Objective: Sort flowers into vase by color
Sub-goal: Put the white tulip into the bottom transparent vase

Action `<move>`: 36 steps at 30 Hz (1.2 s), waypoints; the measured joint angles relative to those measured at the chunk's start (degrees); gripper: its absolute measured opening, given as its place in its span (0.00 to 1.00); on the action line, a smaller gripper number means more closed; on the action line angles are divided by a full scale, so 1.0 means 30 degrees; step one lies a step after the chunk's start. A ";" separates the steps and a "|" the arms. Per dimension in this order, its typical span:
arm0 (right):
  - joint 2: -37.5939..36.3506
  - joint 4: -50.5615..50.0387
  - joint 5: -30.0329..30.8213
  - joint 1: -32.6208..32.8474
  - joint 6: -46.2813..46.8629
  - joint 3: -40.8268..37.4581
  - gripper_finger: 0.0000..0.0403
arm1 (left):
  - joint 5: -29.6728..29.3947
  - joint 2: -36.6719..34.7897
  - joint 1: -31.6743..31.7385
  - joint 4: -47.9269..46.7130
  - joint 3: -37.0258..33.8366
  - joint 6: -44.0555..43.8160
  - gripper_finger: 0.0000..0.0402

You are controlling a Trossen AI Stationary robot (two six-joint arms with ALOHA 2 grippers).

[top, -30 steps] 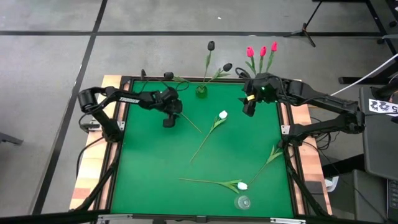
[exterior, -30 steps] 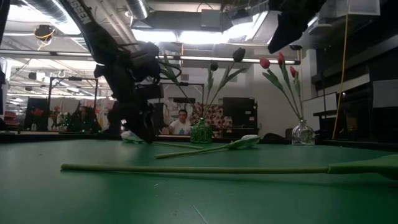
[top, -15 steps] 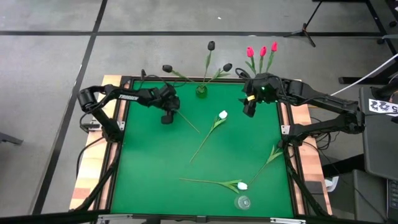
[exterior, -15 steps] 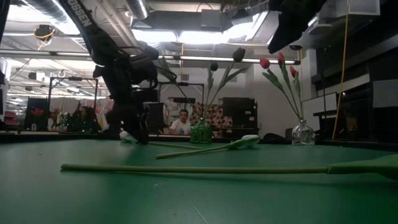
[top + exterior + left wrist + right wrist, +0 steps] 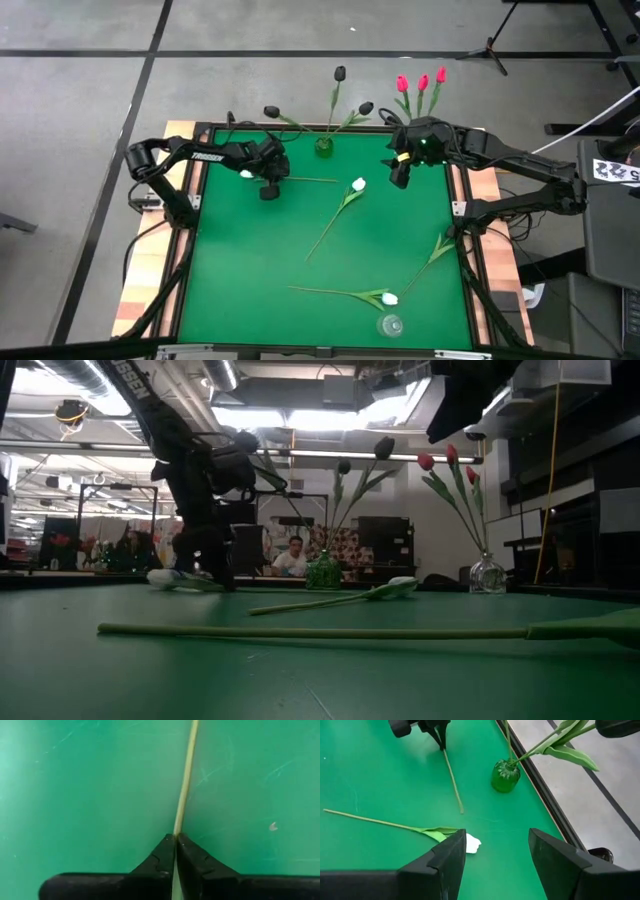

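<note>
My left gripper stands at the table's far left, shut on the stem of a white flower. The flower's head lies on the mat left of the fingers and its stem points right. My right gripper hangs open above the far right, holding nothing. A green vase at the far edge holds black flowers. Red flowers stand in a clear vase. Two more white flowers lie on the mat. My left gripper pinches the thin green stem between its two fingertips, close to the head end. The fingers come steeply from above. The long free part of the stem runs on past the tips and lies on the mat, as does the head.
A small clear vase stands at the near edge. A green stem with a leaf lies near the right edge. A raised black rim bounds the mat. A person sits in the room behind the table.
My left gripper has shut on the white flower's stem and rolled a little. The flower has swung about on the mat: its stem, which pointed slanting toward the near right, now points toward the right edge, and its head shows left of the fingers.
</note>
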 joint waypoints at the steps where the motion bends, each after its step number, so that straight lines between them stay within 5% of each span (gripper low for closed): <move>1: 0.0000 0.0014 -0.0107 0.0000 0.0135 0.0000 0.53 | -0.0008 0.0019 -0.0220 -0.0151 0.0139 -0.0319 0.02; 21: 0.0404 0.0956 -0.3960 0.0165 0.1614 0.0031 0.53 | 0.0500 0.0066 -0.6559 -0.2252 0.3820 -0.3585 0.00; 36: 0.5839 0.5420 -0.3979 0.5011 0.1811 0.0029 0.53 | 0.0134 0.0037 -0.8063 -0.2309 0.5477 -0.3831 0.00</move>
